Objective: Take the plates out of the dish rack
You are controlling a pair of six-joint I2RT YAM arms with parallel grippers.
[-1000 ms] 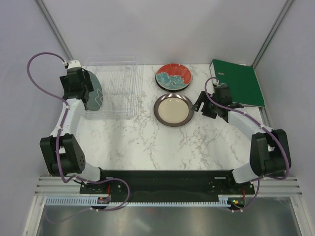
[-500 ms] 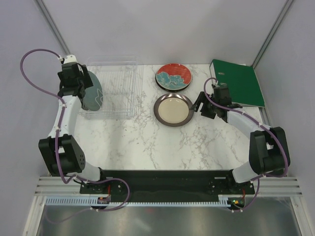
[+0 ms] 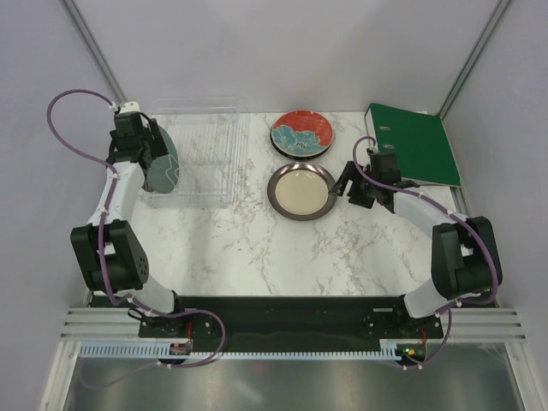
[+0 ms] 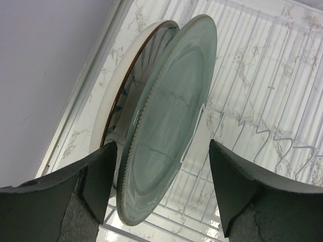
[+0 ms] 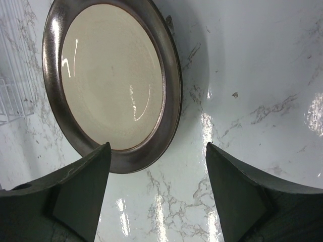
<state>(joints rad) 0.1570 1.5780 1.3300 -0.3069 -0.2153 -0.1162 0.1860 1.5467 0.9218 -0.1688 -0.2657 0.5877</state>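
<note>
The teal-green plate (image 4: 166,126) stands on edge at the left end of the dish rack (image 3: 201,158). Close behind it, on its left, we see a white plate (image 4: 112,103) with dark radial stripes, also upright. The left end effector (image 4: 161,151) is spread wide, one finger to each side of this pair (we see no contact with either plate). The rack is clear ribbed plastic and sits at the far left of the desk (image 3: 257,248), its left side close to the desk's edge and the wall.

Two more plates lie flat to the right of the rack. The red plate (image 3: 301,134) with teal flowers is at the far edge, and the cream plate (image 3: 300,190) with a dark brown rim is just beside it on the near side. The right end effector (image 5: 157,151) hangs over the cream plate's right rim, fingers wide apart, gripping nothing. A green binder (image 3: 415,144) lies in the far right corner.

The desk is glossy white marble with grey veins, and it throws back lamp glare in the right wrist view. Pale grey walls (image 3: 282,51) close it in on the left, far and right sides, with slanted metal posts (image 3: 90,43) at the far corners. The widest open stretch of marble lies near, between the plates and the arm bases, and a narrower lane runs between rack and plates.
</note>
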